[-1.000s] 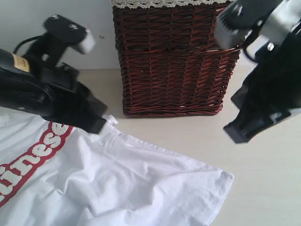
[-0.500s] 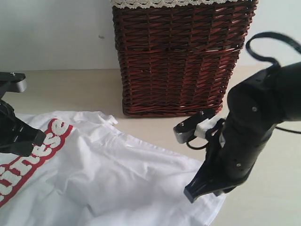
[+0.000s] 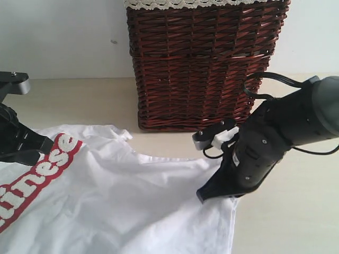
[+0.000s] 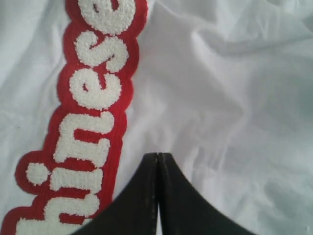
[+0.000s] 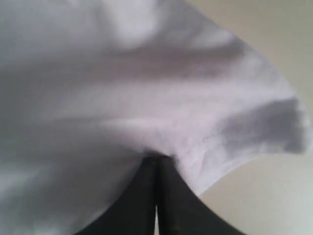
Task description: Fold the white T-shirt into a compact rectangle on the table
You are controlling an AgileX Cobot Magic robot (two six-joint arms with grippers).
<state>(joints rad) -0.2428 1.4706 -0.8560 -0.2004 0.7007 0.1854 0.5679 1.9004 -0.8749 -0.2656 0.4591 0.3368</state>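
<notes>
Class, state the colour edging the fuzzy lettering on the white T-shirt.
Red edging; clearest in the left wrist view.

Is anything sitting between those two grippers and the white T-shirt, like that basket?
Nothing visible does. The right gripper, shut, meets the white T-shirt at its edge, and the left gripper is shut over the cloth beside the red lettering. The wicker basket stands behind, clear of both.

shirt (image 3: 132, 206): white cloth, matt, soft creases
lettering (image 4: 95, 90): fuzzy white pile, red edge
basket (image 3: 201, 69): dark woven wicker, slight sheen
trim (image 3: 180, 3): cream lace
table (image 3: 296, 222): pale wood grain, smooth matt
</notes>
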